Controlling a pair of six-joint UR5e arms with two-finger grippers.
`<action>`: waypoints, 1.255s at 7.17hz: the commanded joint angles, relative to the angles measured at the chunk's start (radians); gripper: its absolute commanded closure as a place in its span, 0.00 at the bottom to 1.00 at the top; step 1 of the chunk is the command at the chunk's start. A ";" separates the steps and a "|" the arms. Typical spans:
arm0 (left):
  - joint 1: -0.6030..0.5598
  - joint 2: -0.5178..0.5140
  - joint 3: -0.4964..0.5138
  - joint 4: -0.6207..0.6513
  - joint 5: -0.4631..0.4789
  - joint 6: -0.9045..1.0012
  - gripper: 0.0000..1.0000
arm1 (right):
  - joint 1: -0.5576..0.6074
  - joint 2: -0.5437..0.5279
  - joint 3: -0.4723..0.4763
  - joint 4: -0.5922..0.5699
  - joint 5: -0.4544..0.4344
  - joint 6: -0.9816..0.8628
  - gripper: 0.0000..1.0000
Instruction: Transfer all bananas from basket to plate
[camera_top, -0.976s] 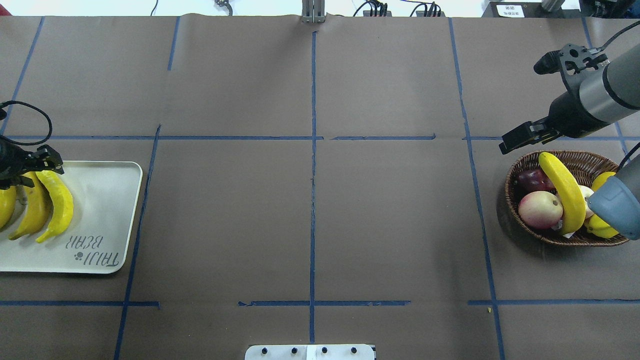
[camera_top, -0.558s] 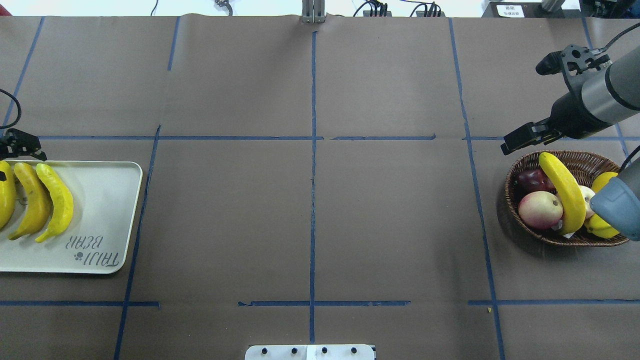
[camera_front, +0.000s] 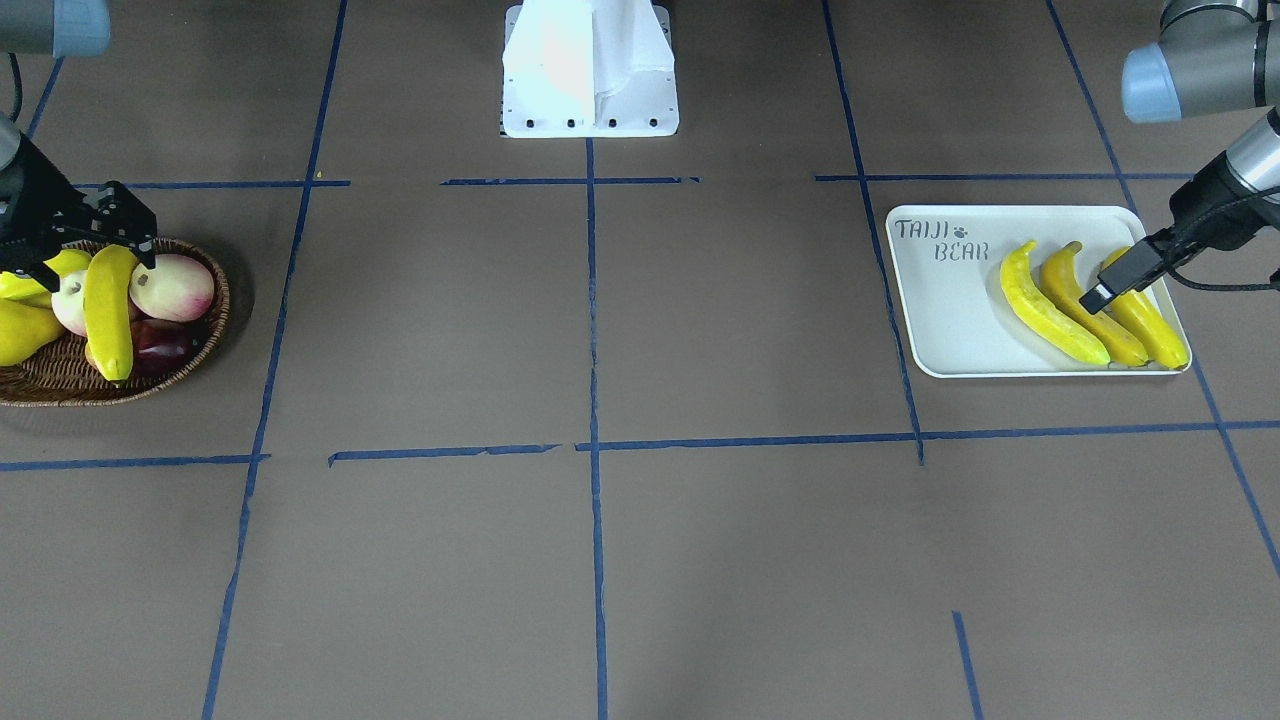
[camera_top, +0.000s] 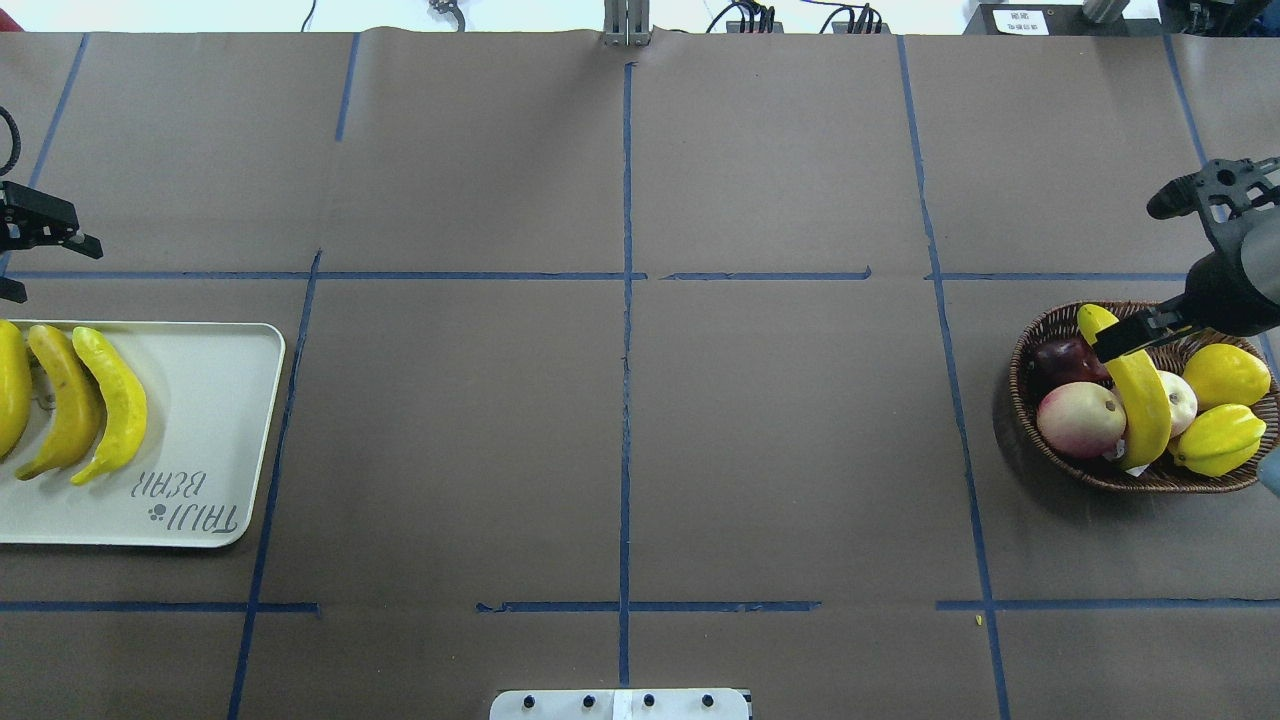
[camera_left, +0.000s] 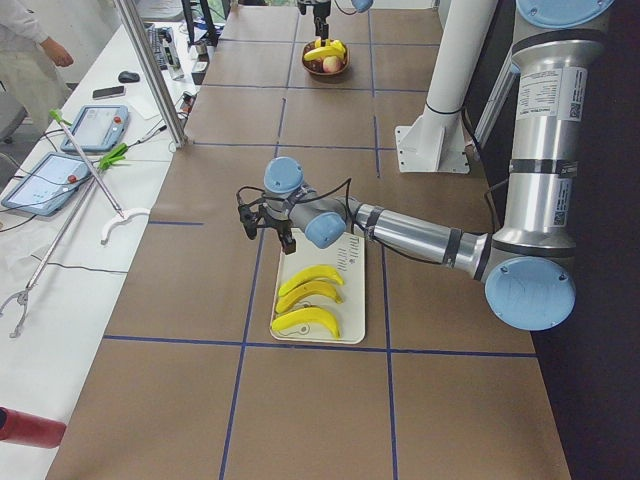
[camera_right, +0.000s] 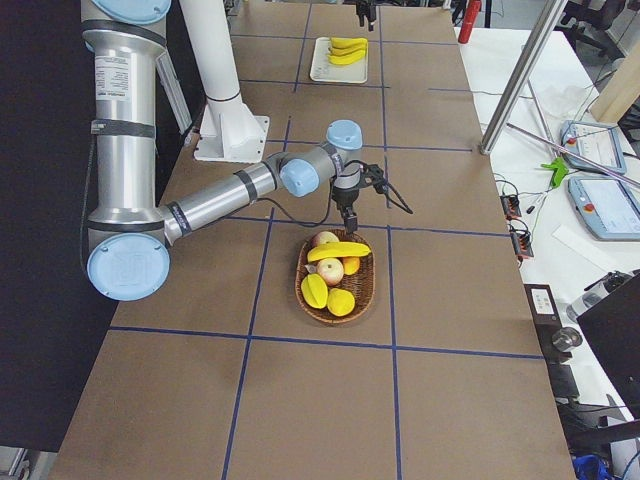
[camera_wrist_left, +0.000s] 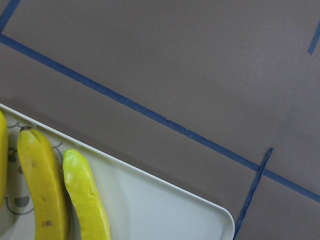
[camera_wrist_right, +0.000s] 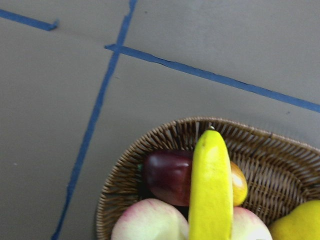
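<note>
Three bananas (camera_top: 122, 400) side by side on plate (camera_top: 210, 420), overhead frame's left; left gripper (camera_left: 268, 235) hangs clear of them, jaws apart, empty. At right, last banana (camera_top: 1140, 400) tops other fruit (camera_top: 1080, 420) in basket (camera_top: 1150, 483). Right gripper (camera_front: 92, 258), jaws apart, hovers at its upper end, which we judge readies pickup.

Both arms are silver-grey tubes with pale blue round caps on the joints. The left arm (camera_left: 420, 235) and the right arm (camera_right: 215, 200) each carry a white printed label (camera_left: 566, 95). A thin black cable (camera_top: 17, 142) hangs at the wrist. The left gripper (camera_left: 267, 232) and the right gripper (camera_right: 348, 222) are black. The white pedestal (camera_front: 590, 70) shows four dark screws (camera_front: 571, 123) at 6 o'clock.
</note>
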 joint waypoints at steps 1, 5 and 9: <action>0.002 -0.002 -0.015 0.000 -0.001 0.000 0.00 | -0.006 -0.116 -0.025 0.121 -0.044 0.010 0.06; 0.007 -0.019 -0.023 -0.002 0.001 -0.055 0.00 | -0.095 -0.112 -0.045 0.123 -0.080 0.114 0.16; 0.008 -0.016 -0.023 -0.002 0.001 -0.057 0.00 | -0.120 -0.109 -0.056 0.123 -0.083 0.111 0.34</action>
